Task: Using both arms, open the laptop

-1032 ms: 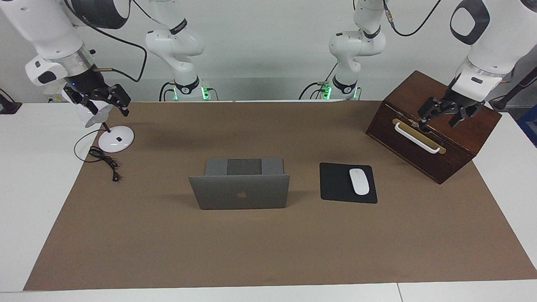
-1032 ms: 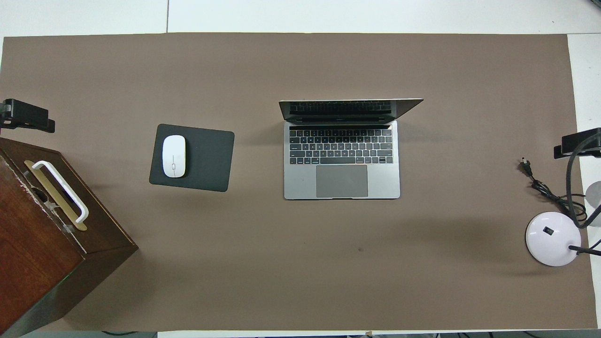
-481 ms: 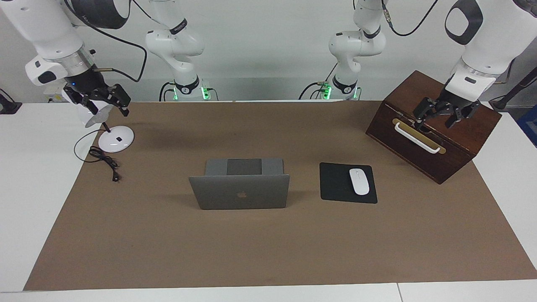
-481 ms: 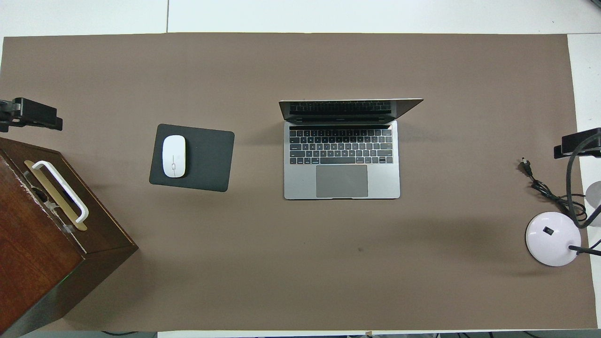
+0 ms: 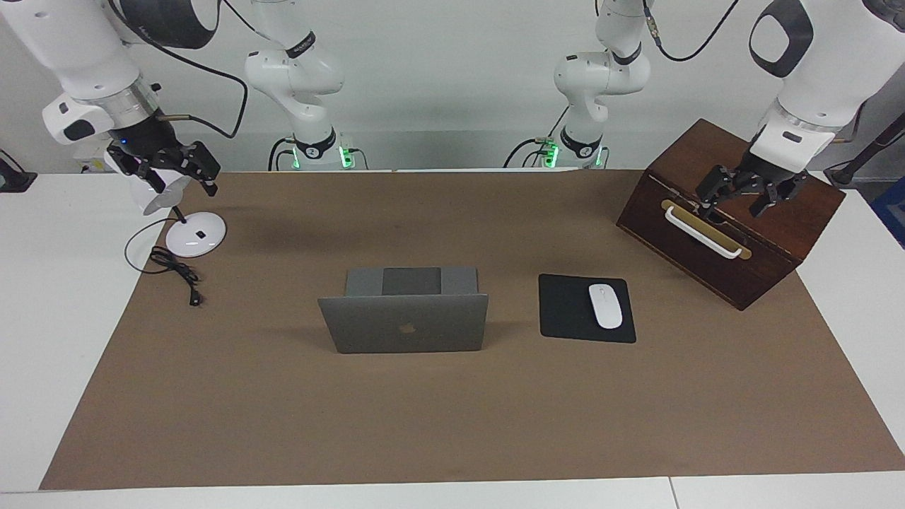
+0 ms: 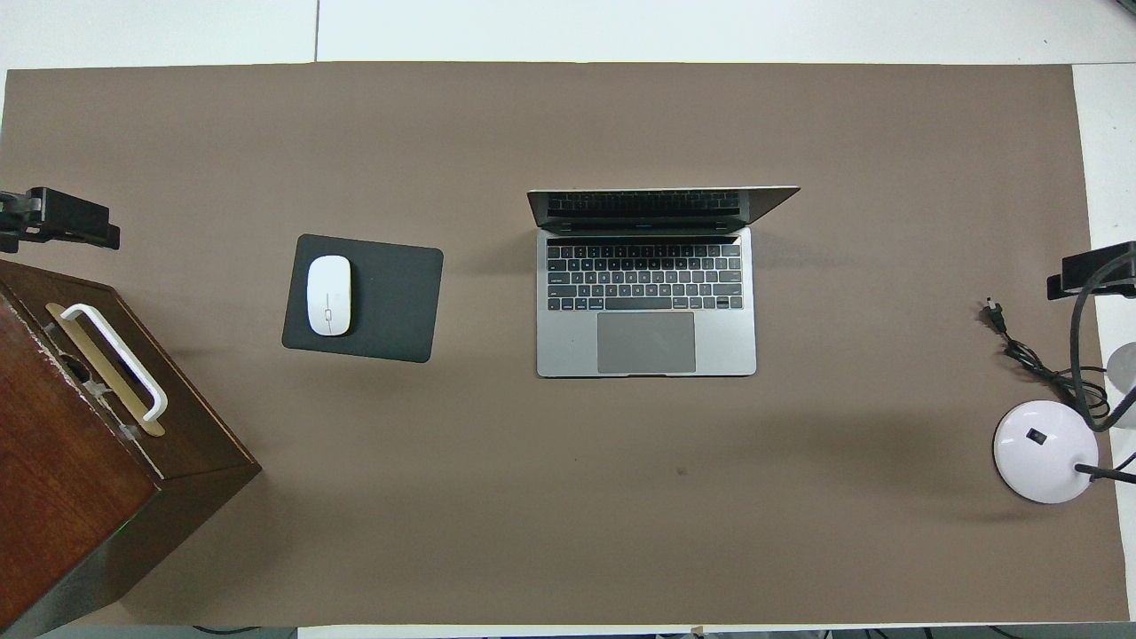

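The silver-grey laptop (image 5: 406, 325) stands open in the middle of the brown mat, its lid upright with the logo side turned away from the robots. Its keyboard (image 6: 646, 277) and trackpad show from above. My left gripper (image 5: 736, 204) hangs open beside the wooden box, at the left arm's end of the table, with nothing between its fingers. Over the desk lamp's head at the right arm's end, my right gripper (image 5: 182, 184) is open and holds nothing. Both grippers are well away from the laptop. In the overhead view only the left gripper (image 6: 64, 218) and the right gripper (image 6: 1097, 272) tips show at the edges.
A dark wooden box (image 5: 767, 244) with a white handle (image 5: 704, 232) sits toward the left arm's end. A black mouse pad (image 5: 563, 311) with a white mouse (image 5: 605, 305) lies between box and laptop. A white lamp base (image 5: 196, 234) and black cable (image 5: 175, 271) lie at the right arm's end.
My left gripper has barely moved beside the wooden box. The right arm and the laptop have not moved.
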Robot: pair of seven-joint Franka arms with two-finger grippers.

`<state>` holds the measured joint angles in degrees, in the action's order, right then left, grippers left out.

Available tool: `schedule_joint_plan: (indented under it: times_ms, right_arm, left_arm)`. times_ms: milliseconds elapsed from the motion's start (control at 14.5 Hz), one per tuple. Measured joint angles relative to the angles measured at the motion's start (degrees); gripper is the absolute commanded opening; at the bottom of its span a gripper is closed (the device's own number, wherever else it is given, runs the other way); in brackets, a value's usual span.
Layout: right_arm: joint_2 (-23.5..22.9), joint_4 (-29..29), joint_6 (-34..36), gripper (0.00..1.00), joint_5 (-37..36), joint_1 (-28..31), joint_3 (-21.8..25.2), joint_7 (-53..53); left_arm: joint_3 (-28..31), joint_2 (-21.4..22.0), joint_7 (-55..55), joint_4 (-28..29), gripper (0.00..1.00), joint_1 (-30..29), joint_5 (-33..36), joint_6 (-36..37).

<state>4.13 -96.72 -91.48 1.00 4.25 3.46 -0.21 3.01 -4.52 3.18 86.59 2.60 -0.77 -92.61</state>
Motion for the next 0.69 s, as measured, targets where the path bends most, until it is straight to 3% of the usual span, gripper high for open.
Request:
schedule_joint_plan:
  times_ms: [688]
  right_arm:
    - [0.0, 0.0, 0.0, 1.00, 0.0, 0.0, 0.0, 0.0]
  left_arm:
    - [0.1, 0.2, -0.8, 0.2, 1.00, 0.0, 0.0, 0.0]
